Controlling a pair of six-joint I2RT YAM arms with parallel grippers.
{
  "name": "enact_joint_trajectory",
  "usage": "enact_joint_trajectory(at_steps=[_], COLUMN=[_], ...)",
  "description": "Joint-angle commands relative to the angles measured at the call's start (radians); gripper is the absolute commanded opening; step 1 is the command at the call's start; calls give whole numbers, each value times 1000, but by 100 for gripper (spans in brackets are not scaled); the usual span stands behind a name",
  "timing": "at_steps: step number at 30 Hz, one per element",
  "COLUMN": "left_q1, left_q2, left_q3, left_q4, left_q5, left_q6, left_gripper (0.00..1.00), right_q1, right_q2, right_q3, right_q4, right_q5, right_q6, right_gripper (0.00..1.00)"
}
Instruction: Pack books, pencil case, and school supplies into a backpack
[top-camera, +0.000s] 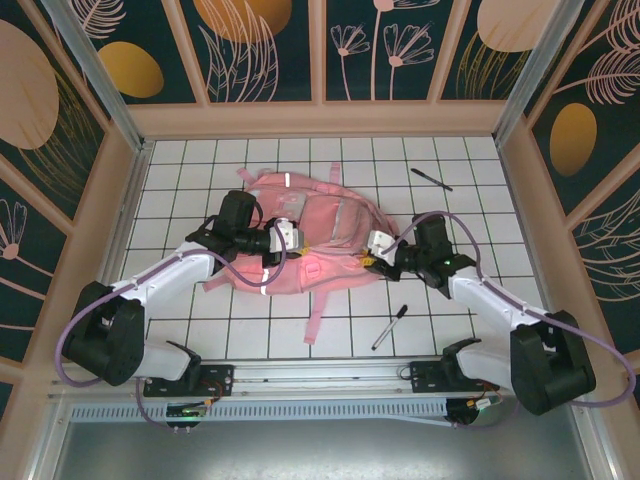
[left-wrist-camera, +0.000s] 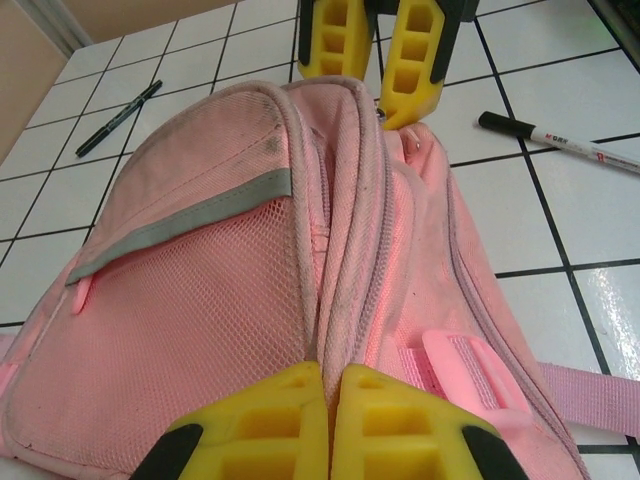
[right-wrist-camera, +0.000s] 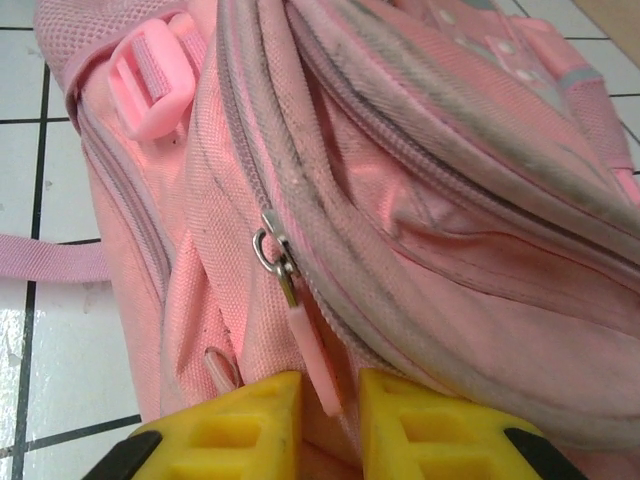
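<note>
The pink backpack (top-camera: 320, 225) lies flat mid-table with both grippers on it. My left gripper (top-camera: 296, 243) (left-wrist-camera: 331, 375) is shut, pinching the piped seam of the backpack (left-wrist-camera: 200, 300) beside its zipper. My right gripper (top-camera: 366, 258) (right-wrist-camera: 329, 385) stands slightly open at the bag's right end. The pink zipper pull (right-wrist-camera: 315, 350) hangs loose between its fingers. Its yellow fingers (left-wrist-camera: 410, 60) also show at the top of the left wrist view. One slim black pen (top-camera: 432, 179) (left-wrist-camera: 118, 117) lies behind the bag. A whitish-barrelled pen (top-camera: 390, 327) (left-wrist-camera: 575, 148) lies in front. The books and pencil case are out of view.
Wooden walls (top-camera: 120, 200) fence the white tiled table on three sides. A pink strap (top-camera: 318, 310) trails from the bag toward the near edge. A pink buckle (right-wrist-camera: 150, 85) sits on the bag's side.
</note>
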Motion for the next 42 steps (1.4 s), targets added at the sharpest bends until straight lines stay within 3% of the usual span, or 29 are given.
enact_joint_trajectory(at_steps=[1, 9, 13, 19, 24, 26, 28, 32, 42], left_q1=[-1, -1, 1, 5, 4, 4, 5, 13, 51], left_q2=[-12, 0, 5, 17, 25, 15, 2, -6, 2], left_q3=[25, 14, 8, 12, 12, 6, -12, -10, -18], left_q4=[113, 109, 112, 136, 138, 140, 152, 121, 28], left_q5=[107, 43, 4, -8, -8, -8, -14, -30, -49], left_q6=[4, 5, 7, -12, -15, -18, -12, 3, 178], left_gripper=[0, 0, 0, 0, 0, 0, 0, 0, 0], right_q1=[40, 52, 51, 63, 87, 90, 89, 70, -93], right_q2=[21, -10, -21, 25, 70, 70, 59, 12, -19], right_q3=[17, -27, -15, 20, 20, 11, -1, -42, -7], right_q4=[82, 194, 144, 76, 117, 161, 192, 258, 60], right_q5=[-37, -41, -70, -166, -86, -55, 11, 80, 230], right_q6=[47, 173, 186, 189, 206, 233, 251, 311, 264], right_gripper=[18, 12, 11, 21, 18, 6, 0, 0, 0])
